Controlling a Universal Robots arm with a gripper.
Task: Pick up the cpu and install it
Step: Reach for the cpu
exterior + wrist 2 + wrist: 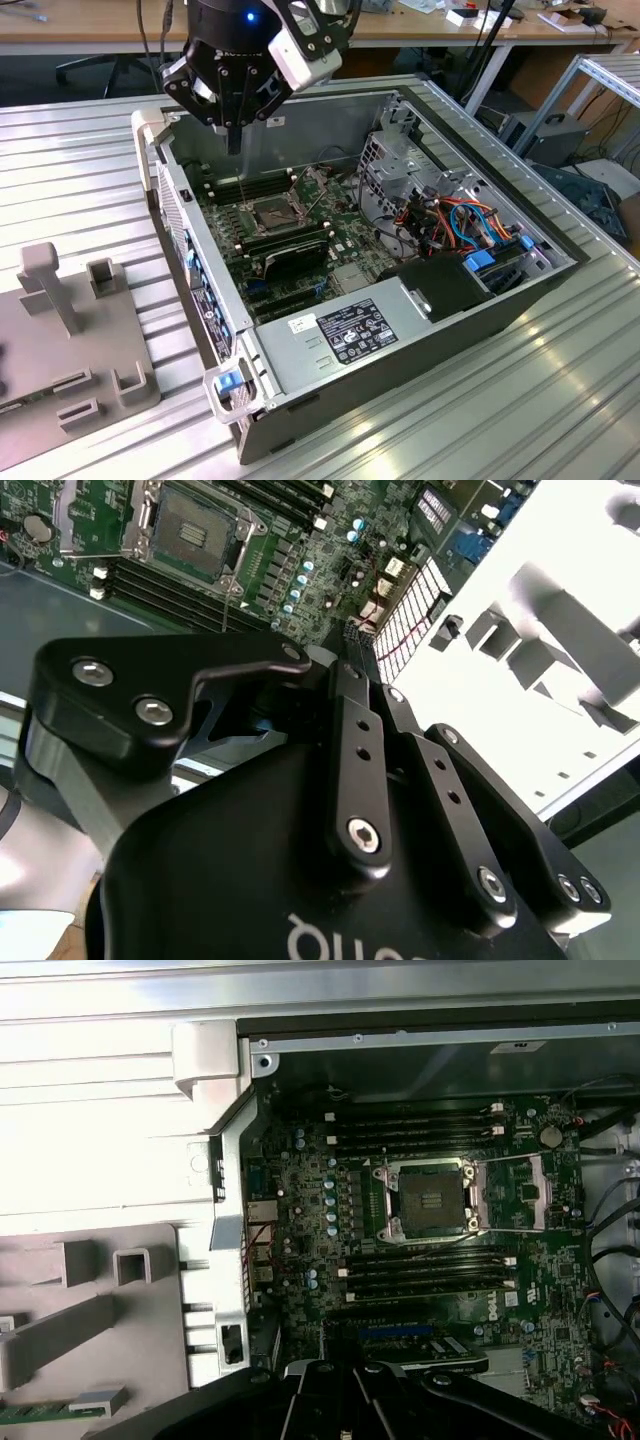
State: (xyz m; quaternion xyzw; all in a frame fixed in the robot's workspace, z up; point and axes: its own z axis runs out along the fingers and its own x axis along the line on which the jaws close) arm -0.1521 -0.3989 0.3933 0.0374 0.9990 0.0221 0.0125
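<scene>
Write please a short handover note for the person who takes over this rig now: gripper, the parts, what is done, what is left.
Gripper: hovers above the open computer case; it carries nothing.
Socket: on the motherboard, empty, with its metal frame swung open.
Done: the socket stands open to receive the chip.
Left: the cpu is not yet installed in the socket.

Ribbed aluminium table point(70, 150) – glare bright across the slats. Behind it, a long wooden desk point(90, 30) with a chair base point(95, 68) beneath; metal frame rack point(612, 72) at the exterior view's right.
</scene>
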